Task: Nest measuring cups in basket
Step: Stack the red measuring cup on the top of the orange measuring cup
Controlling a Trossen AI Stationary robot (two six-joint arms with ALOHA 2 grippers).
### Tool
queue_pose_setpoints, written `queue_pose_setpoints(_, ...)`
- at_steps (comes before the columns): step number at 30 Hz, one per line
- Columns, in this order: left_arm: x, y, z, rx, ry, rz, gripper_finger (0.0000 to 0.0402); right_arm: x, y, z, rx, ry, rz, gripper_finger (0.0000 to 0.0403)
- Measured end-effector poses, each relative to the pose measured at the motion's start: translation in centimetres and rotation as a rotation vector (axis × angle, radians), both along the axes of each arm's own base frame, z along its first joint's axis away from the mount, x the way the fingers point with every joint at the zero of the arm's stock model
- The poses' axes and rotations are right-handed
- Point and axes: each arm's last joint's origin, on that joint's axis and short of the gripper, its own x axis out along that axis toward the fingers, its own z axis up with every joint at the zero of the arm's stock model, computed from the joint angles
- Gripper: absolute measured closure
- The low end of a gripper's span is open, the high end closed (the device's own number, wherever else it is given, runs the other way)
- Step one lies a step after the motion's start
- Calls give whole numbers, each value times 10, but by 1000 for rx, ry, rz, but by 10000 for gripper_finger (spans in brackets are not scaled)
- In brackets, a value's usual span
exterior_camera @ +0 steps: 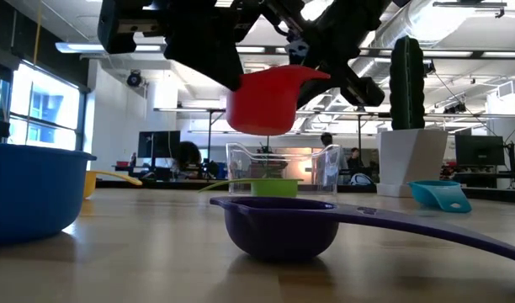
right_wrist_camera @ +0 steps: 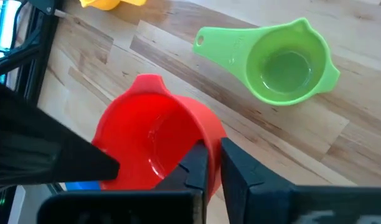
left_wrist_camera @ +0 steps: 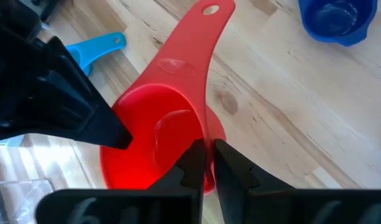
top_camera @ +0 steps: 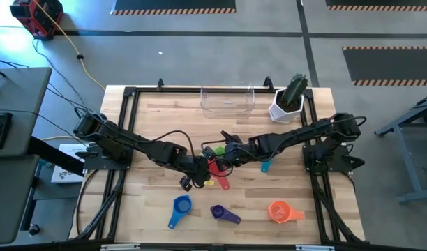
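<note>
The red measuring cup hangs in the air above the table's middle, with both grippers shut on its rim. My left gripper and my right gripper meet over it. The green cup stands on its base just beyond, and the yellow cup lies close by. The teal cup sits to the right. The blue, purple and orange cups rest along the near edge. The clear basket stands at the far edge. My left gripper pinches the red cup's side wall at the rim, one finger inside the bowl and one outside, coming from above. The handle points away from the fingers. The cup is lifted clear and roughly upright. My right gripper pinches the rim wall on another side, one finger inside and one outside, from above. The pouring lip lies across the bowl from these fingers. The cup hangs clear of the table.
A white pot with a green cactus stands right of the basket at the far edge. Black frame rails run along the table's left and right sides. Bare wood lies between the basket and the arms.
</note>
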Motion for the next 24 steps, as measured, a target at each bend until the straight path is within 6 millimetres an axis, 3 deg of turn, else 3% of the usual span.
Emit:
queue_pose_setpoints(13,1,-1,0,-106,-4,85,324,-3,0,-2,20,36,-10,401)
queue_pose_setpoints(24,3,-1,6,-195,-43,304,281,-7,-1,-4,10,82,-7,403)
